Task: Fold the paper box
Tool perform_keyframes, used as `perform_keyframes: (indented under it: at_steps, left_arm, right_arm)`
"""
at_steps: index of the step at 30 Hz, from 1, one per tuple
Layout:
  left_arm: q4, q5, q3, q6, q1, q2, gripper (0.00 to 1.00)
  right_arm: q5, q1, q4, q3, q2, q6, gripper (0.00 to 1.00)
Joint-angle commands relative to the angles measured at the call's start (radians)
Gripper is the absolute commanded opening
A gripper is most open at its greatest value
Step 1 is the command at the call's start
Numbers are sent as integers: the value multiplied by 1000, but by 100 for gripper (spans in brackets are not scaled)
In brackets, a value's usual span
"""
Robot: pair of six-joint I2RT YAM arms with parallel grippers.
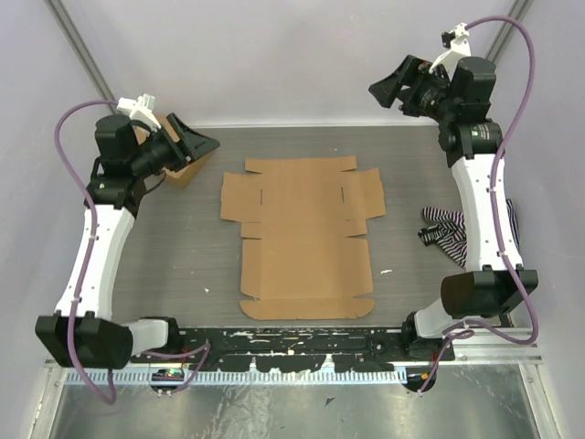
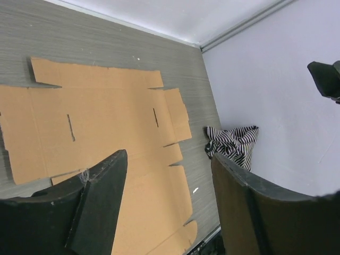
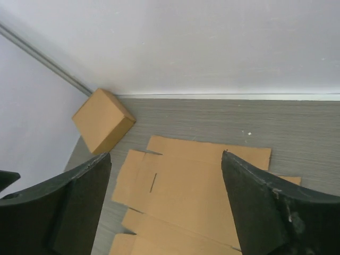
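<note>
The paper box (image 1: 303, 235) is a flat brown cardboard blank with flaps and slits, lying unfolded in the middle of the grey table. It also shows in the left wrist view (image 2: 101, 127) and the right wrist view (image 3: 196, 196). My left gripper (image 1: 195, 144) is raised at the far left, open and empty, well apart from the blank. My right gripper (image 1: 391, 89) is raised at the far right, open and empty, also apart from it. Both pairs of black fingers (image 2: 101, 202) (image 3: 265, 207) stand wide apart.
A finished brown cardboard box (image 3: 102, 120) sits at the far left corner, partly behind my left gripper in the top view (image 1: 179, 174). A black-and-white striped cloth (image 1: 448, 229) lies at the right, by the right arm. White walls enclose the back and sides.
</note>
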Motion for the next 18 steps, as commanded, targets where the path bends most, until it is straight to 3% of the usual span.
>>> perform_keyframes:
  at_steps: [1, 3, 8, 18]
  left_arm:
    - [-25, -30, 115, -3, 3, 93, 72]
    - [-67, -69, 156, 5, 1, 139, 73]
    - [-167, -104, 273, 27, -19, 271, 69]
    - [-290, -233, 467, 68, -104, 514, 68]
  right_arm:
    - [61, -3, 15, 71, 43, -30, 95]
    - [83, -4, 17, 64, 55, -42, 100]
    - [82, -4, 15, 64, 126, -54, 100]
    - [159, -3, -193, 259, 422, -37, 83]
